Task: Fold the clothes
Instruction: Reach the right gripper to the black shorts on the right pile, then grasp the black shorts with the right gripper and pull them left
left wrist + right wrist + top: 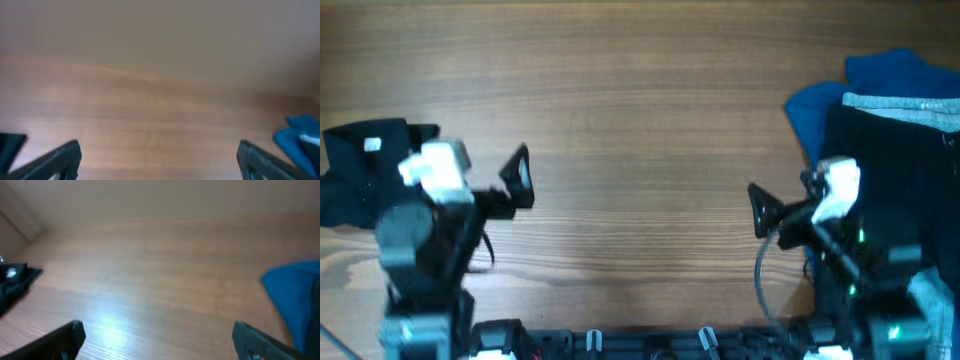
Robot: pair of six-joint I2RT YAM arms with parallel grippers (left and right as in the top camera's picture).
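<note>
Currently the left claw [523,178] and right claw [756,210] both gape empty — the right, grabbing the black cloth [890,150], may drag the blue garment [817,112] beneath along.

Both arms mostly black. Left arm [420,260]: grey round joint housing [405,225], white left wrist block [435,168]. Right arm [868,300]: white right wrist block [838,188], green lights [860,237], thin black cable [761,285] looping off one side. Left end effector [523,178] and right end effector [757,211]: black wedge-shaped fingers. Finish looks matte, but the wrist views are blurred.
</note>
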